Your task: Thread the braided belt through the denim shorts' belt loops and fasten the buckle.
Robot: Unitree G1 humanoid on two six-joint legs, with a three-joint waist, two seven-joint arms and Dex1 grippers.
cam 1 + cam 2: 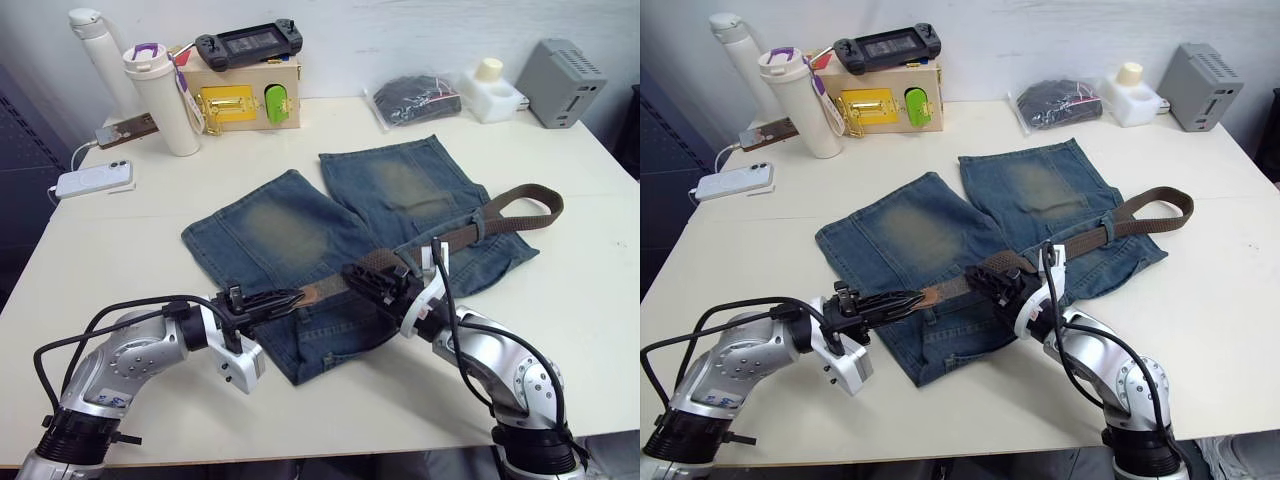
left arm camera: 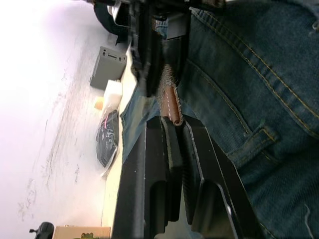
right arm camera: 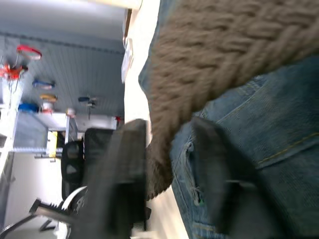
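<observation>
Faded denim shorts (image 1: 330,250) lie flat on the table (image 1: 120,400), waistband nearest the robot, with the braided belt (image 1: 470,232) running along that waistband from the robot's right toward its left. The right gripper (image 1: 368,283) is closing on the belt mid-length. The left gripper (image 1: 285,300), closer to the tan leather tip (image 1: 322,292), pinches that tip, pointing along the belt's length.

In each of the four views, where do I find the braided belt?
Left eye view: braided belt runs across the waistband of the denim shorts.
Right eye view: same band.
Left wrist view: tan tip between the fingers.
Right wrist view: large weave.
Shared landmark: the denim.
</observation>
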